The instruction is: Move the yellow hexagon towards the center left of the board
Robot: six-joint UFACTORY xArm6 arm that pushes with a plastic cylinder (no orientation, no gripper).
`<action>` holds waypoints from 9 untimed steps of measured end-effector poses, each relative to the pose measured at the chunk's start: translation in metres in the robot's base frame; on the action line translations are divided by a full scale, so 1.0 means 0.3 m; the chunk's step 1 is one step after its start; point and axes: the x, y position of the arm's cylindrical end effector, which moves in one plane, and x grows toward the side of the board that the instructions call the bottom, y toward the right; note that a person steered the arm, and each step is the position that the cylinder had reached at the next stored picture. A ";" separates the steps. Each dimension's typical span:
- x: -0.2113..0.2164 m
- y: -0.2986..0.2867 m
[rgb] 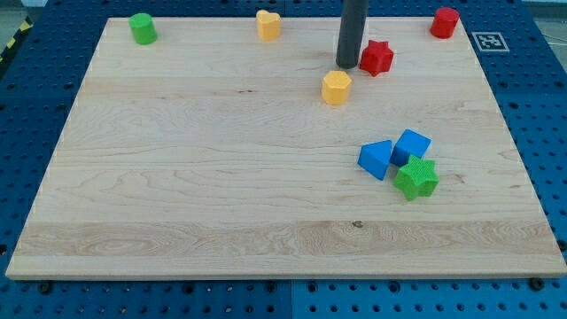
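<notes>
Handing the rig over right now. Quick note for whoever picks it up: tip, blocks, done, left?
My tip is down on the board, just above the yellow hexagon in the view and slightly to its right, with a small gap; the red star sits close on the tip's right.
Yellow hexagon: upper middle of the board, right of centre.
Done: nothing visible; the hexagon is far from centre left.
Left: push it toward the view's left and slightly down, to centre left.
</notes>
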 end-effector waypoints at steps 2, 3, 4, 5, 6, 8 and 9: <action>0.004 -0.057; 0.031 -0.110; 0.071 -0.066; 0.071 0.059; 0.122 0.091; 0.149 -0.051; 0.171 -0.085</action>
